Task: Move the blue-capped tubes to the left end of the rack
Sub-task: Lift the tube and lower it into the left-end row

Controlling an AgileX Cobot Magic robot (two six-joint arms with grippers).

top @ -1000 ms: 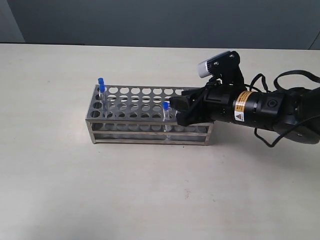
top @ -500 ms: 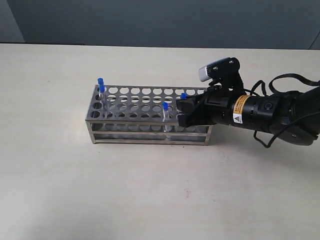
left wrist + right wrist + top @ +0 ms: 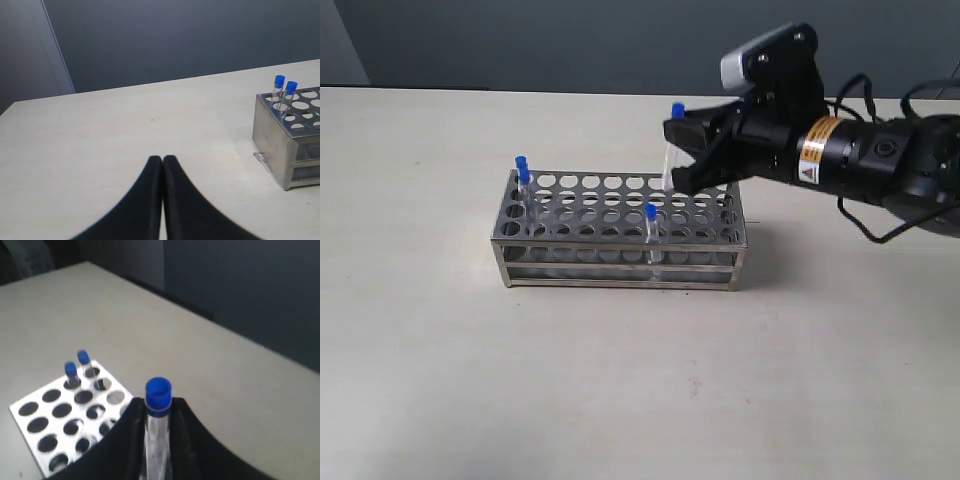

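Seen from the exterior camera, the right gripper (image 3: 678,156) clamps a blue-capped tube (image 3: 670,150) between its jaws. The cap stands above the jaws and the lower end hangs clear over the right end of the steel rack (image 3: 620,245), just below them. Far out beyond the fingertips, at the rack's left end, a pair of blue-capped tubes (image 3: 522,165) stands in the holes, while a fourth tube (image 3: 650,225) stands in the front row, below and a little ahead of the jaws. The left wrist camera shows the left gripper (image 3: 162,160) with its jaws pressed together on nothing, low over the bare table (image 3: 100,130). The steel rack (image 3: 270,135) and the pair of blue-capped tubes (image 3: 290,86) sit well off to one side of the jaws. The right wrist camera looks along the same blue-capped tube (image 3: 158,392), pinched upright between the jaws, with the rack's top plate and the pair of blue-capped tubes (image 3: 71,371) out past the fingertips. On this evidence the job looks about half done: two tubes are at the left end, one is in the grip and out of the rack, and one is not yet picked.
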